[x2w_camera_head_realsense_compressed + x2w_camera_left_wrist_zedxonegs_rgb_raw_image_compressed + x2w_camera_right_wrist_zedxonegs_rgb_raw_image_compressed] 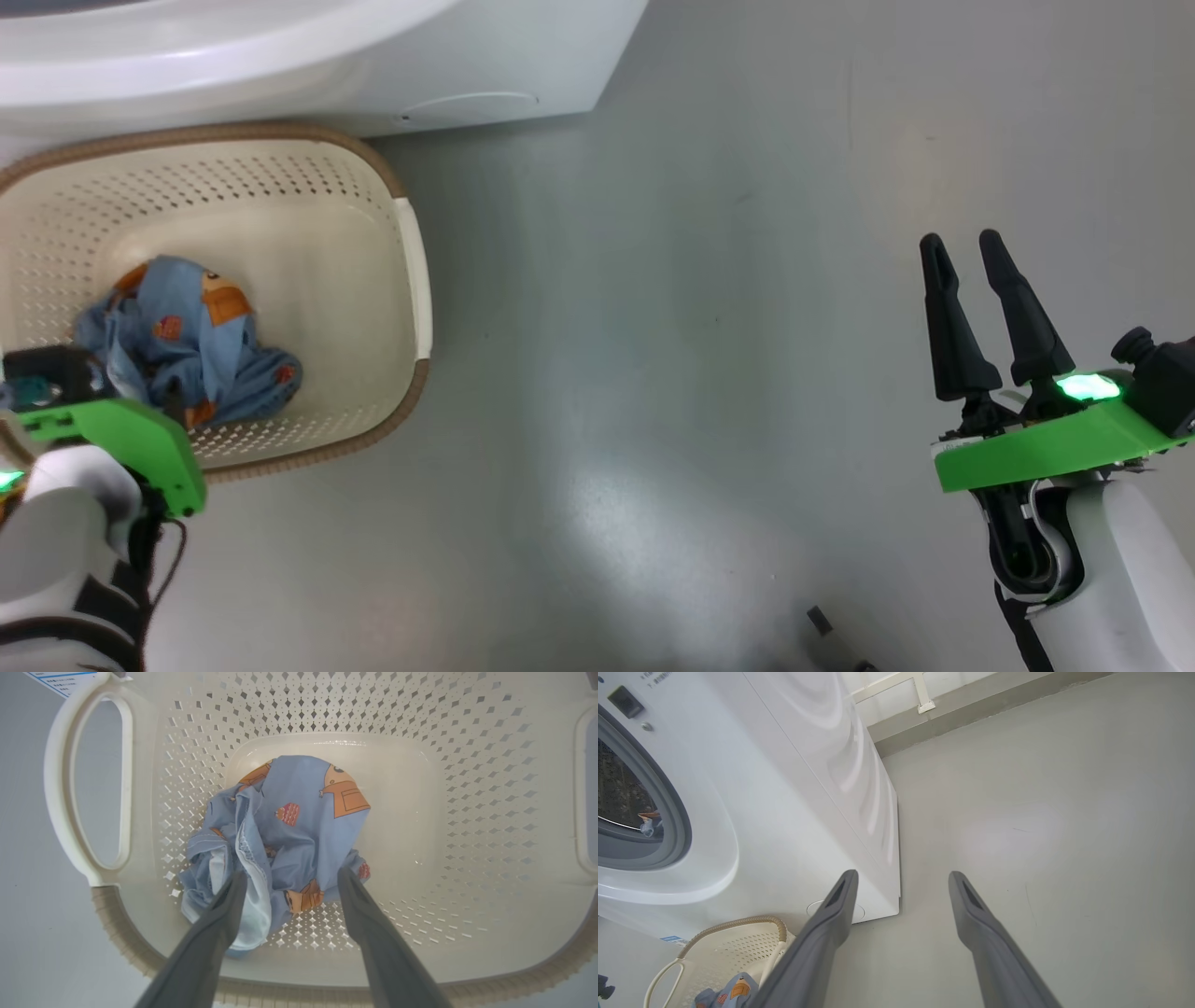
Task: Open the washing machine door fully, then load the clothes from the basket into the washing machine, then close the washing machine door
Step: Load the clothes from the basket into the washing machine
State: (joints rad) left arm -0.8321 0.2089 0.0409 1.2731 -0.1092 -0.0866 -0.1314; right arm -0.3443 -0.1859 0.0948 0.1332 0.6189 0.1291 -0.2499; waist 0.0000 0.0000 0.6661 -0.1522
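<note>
Head view, grey floor, basket beside washing machine

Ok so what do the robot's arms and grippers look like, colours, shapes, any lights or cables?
The right gripper and left gripper each have two long, tapering dark grey fingers. Behind them sits a bright green plate with a glowing green light and a black camera. The forearms are rounded and pale grey-white, with black wrist joints.

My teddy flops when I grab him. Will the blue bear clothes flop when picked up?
Probably floppy: the clothes lie crumpled in soft folds, so they'd likely droop from the left hand. Likely light, being thin fabric; a loose fold could slip free.
</note>
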